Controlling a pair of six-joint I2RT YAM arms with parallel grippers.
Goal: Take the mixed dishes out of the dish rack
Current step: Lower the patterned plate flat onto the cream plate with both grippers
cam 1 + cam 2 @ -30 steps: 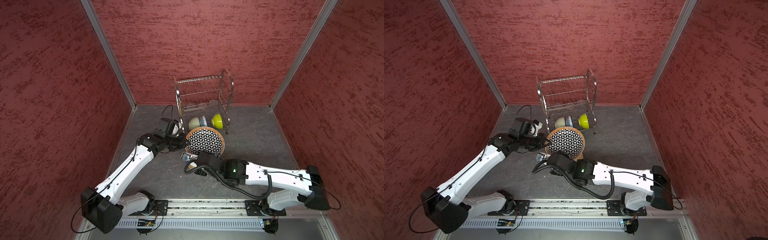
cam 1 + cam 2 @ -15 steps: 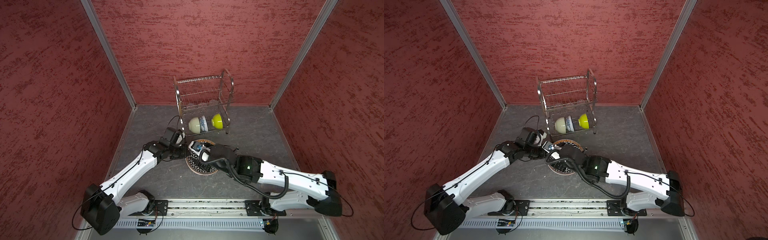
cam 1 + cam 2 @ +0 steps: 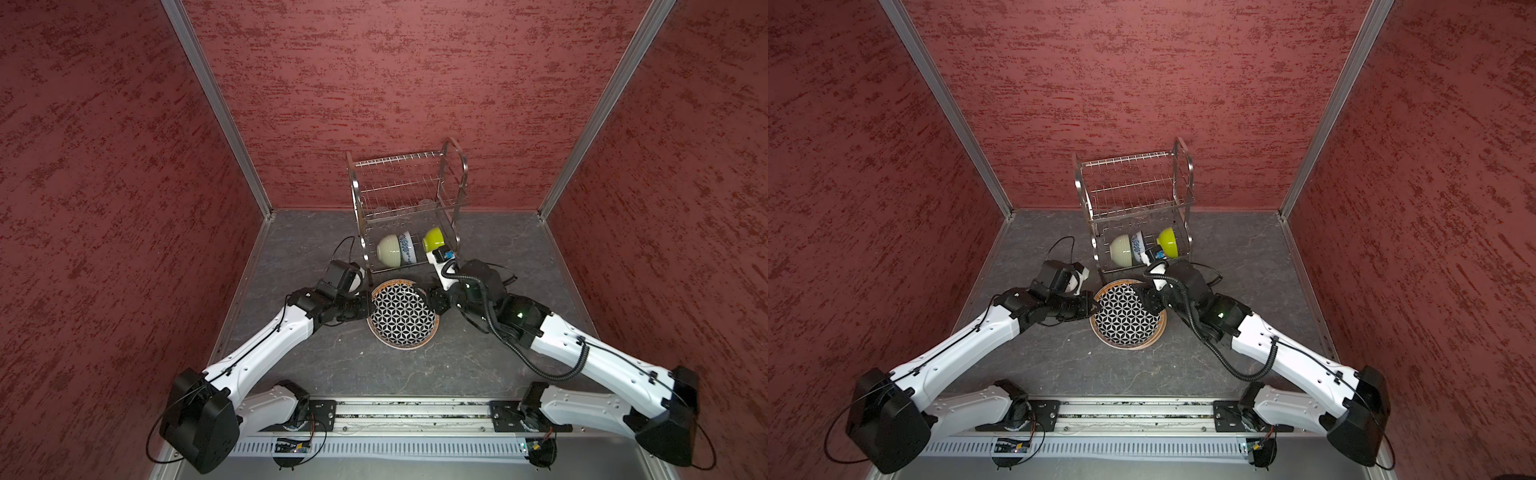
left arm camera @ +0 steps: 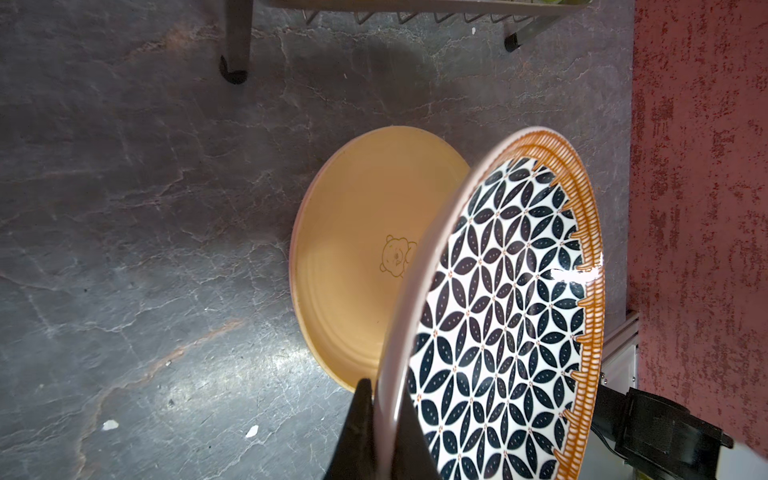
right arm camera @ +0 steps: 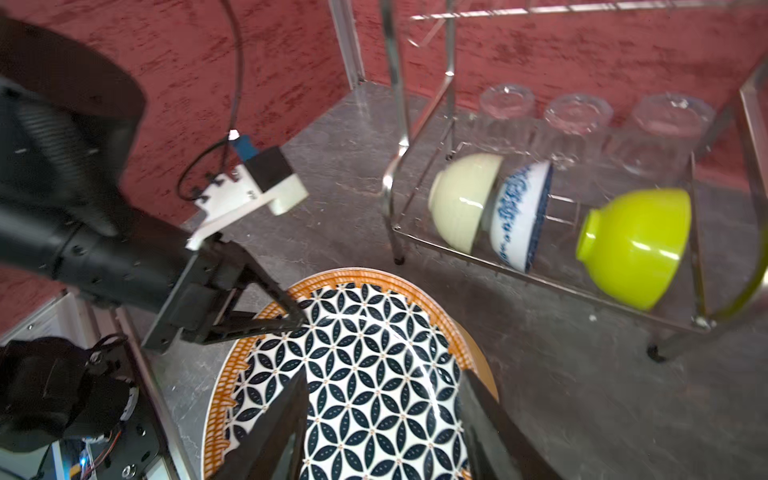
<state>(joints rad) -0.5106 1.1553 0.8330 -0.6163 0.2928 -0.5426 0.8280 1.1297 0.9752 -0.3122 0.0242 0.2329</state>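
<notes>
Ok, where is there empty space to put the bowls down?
Bare table between the patterned plate and the front rail, and right of the dish rack. Crowded before the rack: left gripper and right gripper at the plate.

A: Yellow plate (image 4: 353, 257)?
B: Left wrist view: approx. half hidden behind patterned plate (image 4: 498, 311), itself cut off by pic edge.
A: Tumblers (image 5: 577, 120)?
B: Blurred in right wrist view; in both top views, at 12 o'clock side of rack (image 3: 405, 203), too faint to count. Right claw (image 5: 384, 380) fingers cut off by edge too.
</notes>
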